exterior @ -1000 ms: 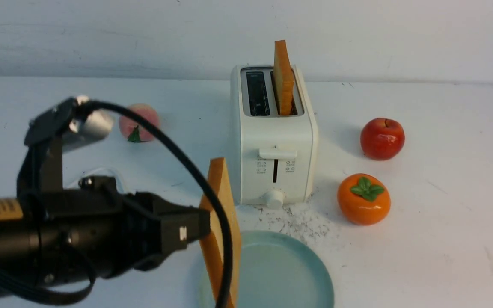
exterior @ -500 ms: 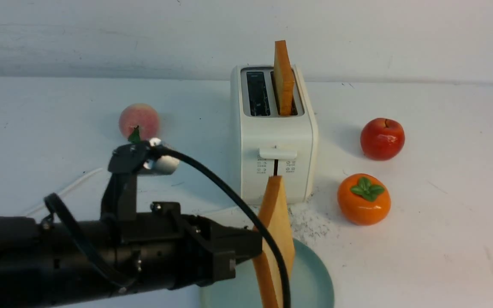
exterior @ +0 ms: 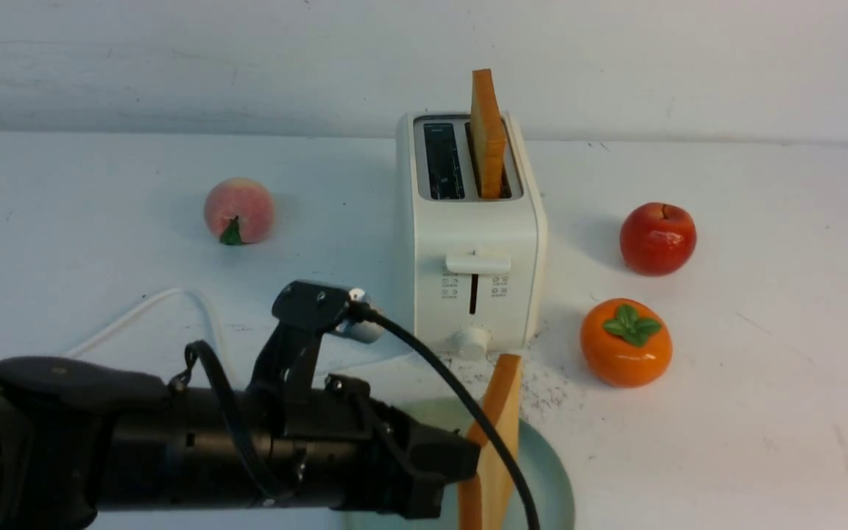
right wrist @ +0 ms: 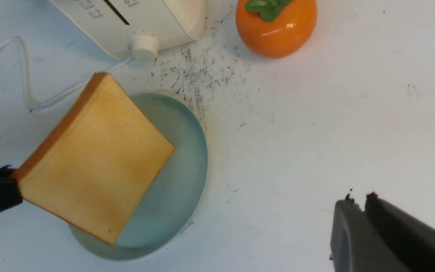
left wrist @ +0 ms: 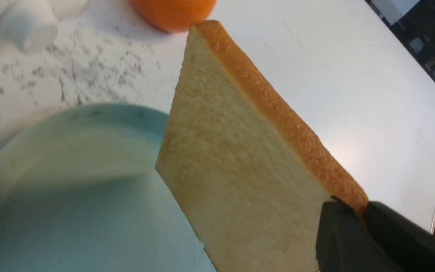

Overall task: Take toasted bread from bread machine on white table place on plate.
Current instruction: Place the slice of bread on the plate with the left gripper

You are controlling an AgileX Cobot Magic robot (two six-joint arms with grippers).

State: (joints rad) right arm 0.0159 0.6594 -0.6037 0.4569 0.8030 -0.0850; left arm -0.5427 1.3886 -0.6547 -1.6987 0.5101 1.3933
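My left gripper [exterior: 470, 458] is shut on one corner of a slice of toasted bread [exterior: 496, 434], holding it tilted on edge just above the pale blue-green plate [exterior: 550, 482]. In the left wrist view the jaws [left wrist: 358, 209] pinch the crust of the bread [left wrist: 236, 162] over the plate [left wrist: 70, 181]. A second slice [exterior: 487, 132] stands in the right slot of the bread machine [exterior: 472, 243]. My right gripper [right wrist: 359, 198] hovers over the bare white table [right wrist: 315, 132], its jaws together with nothing between them. From there the held bread [right wrist: 93, 158] covers part of the plate [right wrist: 181, 170].
An orange persimmon [exterior: 625, 342] and a red apple [exterior: 657, 238] sit right of the bread machine, a peach [exterior: 239, 210] to its left. Its white cord [exterior: 144, 309] loops across the table on the left. Dark crumbs [exterior: 534, 383] lie between machine and plate.
My left arm has swung right and lower, carrying the bread from the plate's left side to over the plate. The right arm has stayed put.
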